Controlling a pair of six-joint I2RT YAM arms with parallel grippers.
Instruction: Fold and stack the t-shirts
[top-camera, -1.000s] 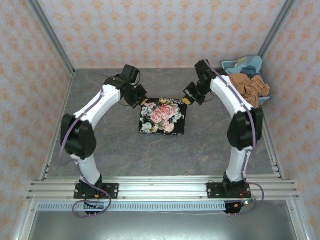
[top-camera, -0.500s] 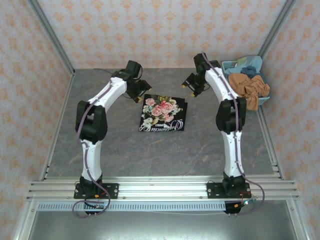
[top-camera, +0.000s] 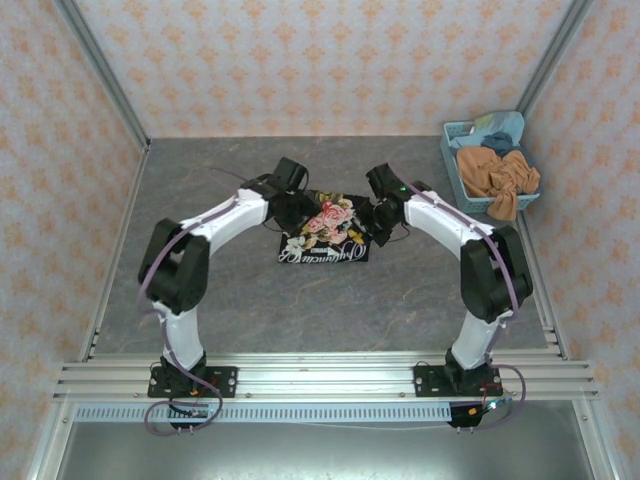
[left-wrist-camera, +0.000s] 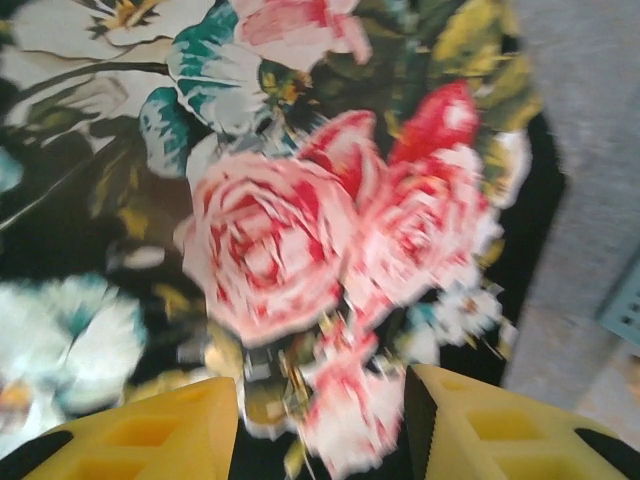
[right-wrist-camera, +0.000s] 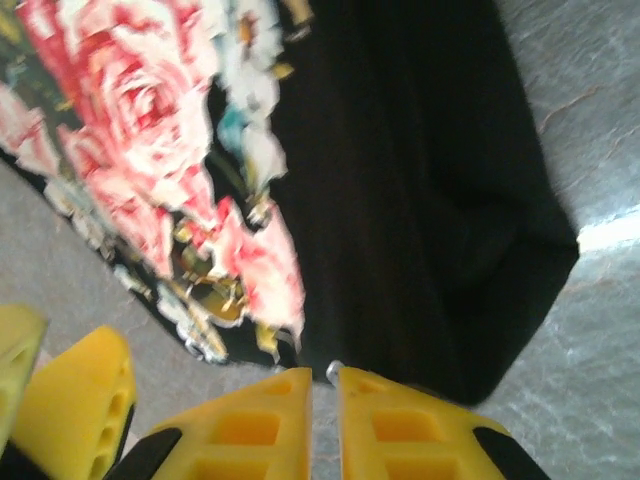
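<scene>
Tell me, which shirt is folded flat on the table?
The black rose-print t-shirt, folded flat on the grey table. The orange-brown shirt and the bluish one are crumpled in the blue basket.

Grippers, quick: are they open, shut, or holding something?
Left gripper: open over the black rose-print t-shirt, holding nothing.
Right gripper: shut at the t-shirt's edge; whether it pinches cloth cannot be told.

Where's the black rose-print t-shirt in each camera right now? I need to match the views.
Top external: the black rose-print t-shirt lies folded at the middle of the grey table.
Left wrist: the t-shirt covers most of the picture, table at the right edge.
Right wrist: the t-shirt runs from top left to lower right.
Shared landmark: its pink roses.
</scene>
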